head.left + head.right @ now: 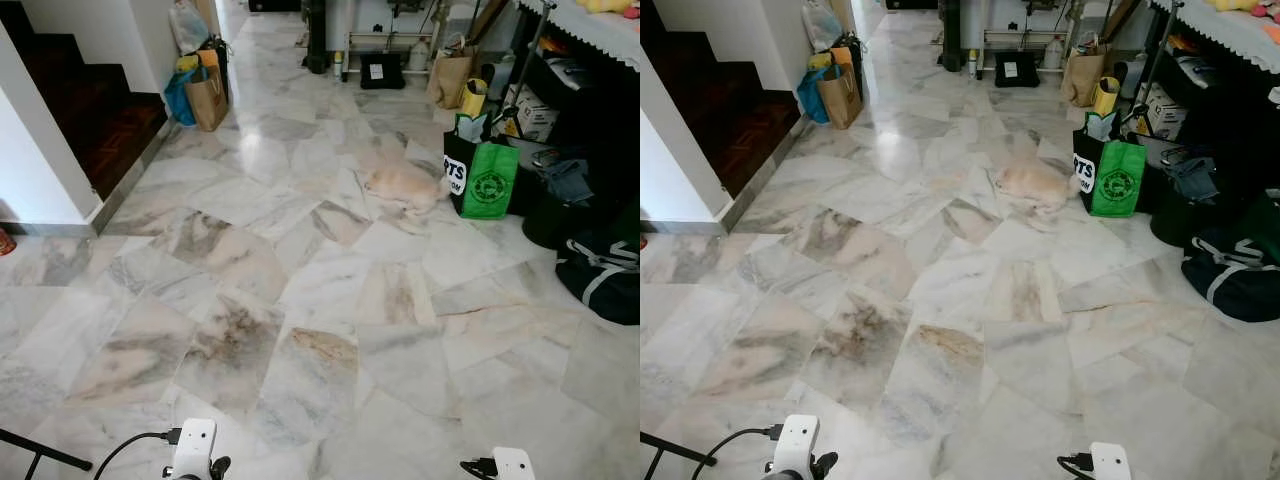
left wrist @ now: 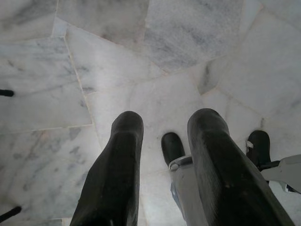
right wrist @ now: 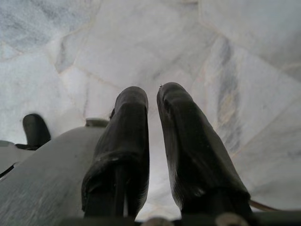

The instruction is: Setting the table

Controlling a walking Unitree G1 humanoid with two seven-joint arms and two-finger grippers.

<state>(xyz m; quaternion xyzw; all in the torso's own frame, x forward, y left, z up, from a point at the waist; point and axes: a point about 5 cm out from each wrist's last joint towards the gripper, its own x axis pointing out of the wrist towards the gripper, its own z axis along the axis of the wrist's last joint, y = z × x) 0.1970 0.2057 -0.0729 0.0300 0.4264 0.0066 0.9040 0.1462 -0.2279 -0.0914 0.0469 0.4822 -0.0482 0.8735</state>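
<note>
- While both arms hang low over the marble floor (image 1: 300,300), nothing of the table setting is in either gripper, and no plate, cup or cutlery can be made out anywhere ahead.
- Far ahead and to the left of the left gripper (image 2: 164,136), a brown paper bag (image 1: 207,97) and a blue bag (image 1: 181,95) stand by the foot of a dark staircase (image 1: 100,120).
- That left gripper is released: its two black fingers (image 2: 117,165) stand well apart, holding nothing, with bare marble between them.
- Ahead, between the two arms but well beyond both, a pale furry animal (image 1: 405,185) lies on the floor, just beside a green shopping bag (image 1: 488,180).
- Over on the right, the right gripper (image 3: 153,101) has its fingers drawn nearly together with a thin gap left, gripping nothing.
- Far ahead and to the right of it, a dark duffel bag (image 1: 600,275) sits on the floor below a surface with a white lace-edged cloth (image 1: 590,28), which may be the table.
- My judgement: tableware, once found, will be stiff, smooth and breakable, so hold plates by the rim and cups across the body, with a gentle squeeze.
</note>
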